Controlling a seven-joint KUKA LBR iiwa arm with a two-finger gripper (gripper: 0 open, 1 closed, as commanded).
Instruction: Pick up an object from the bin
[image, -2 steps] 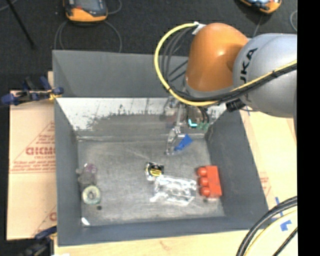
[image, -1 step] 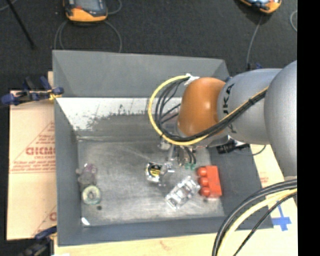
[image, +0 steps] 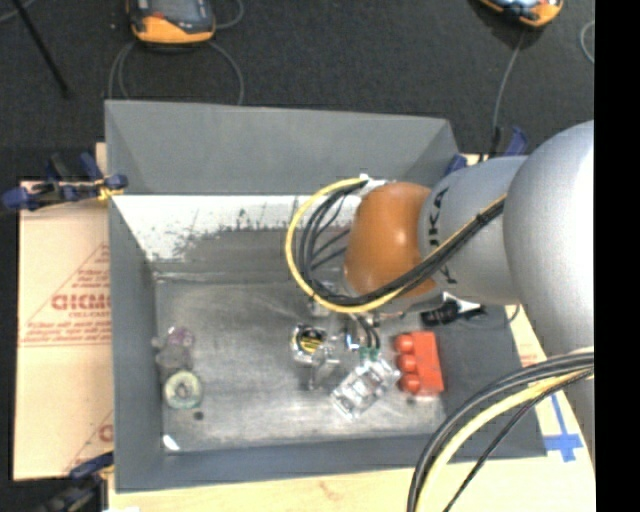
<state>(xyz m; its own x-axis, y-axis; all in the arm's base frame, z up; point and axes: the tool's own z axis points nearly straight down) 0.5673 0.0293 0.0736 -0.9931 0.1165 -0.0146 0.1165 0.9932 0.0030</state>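
My gripper (image: 312, 348) is low over the bin floor a little right of the middle, under the arm's orange cover. Just to its right lies a clear, crinkled plastic piece (image: 360, 388), close beside it; whether they touch I cannot tell. Further right a red-orange block (image: 418, 362) with ridged sides rests on the floor, just in front of the arm.
At the bin's left lie a small clear-and-purple thing (image: 177, 343) and, just in front of it, a round greenish roll (image: 183, 389). A tiny white scrap (image: 170, 440) sits in the front left corner. The arm and its cables cover the bin's right back part.
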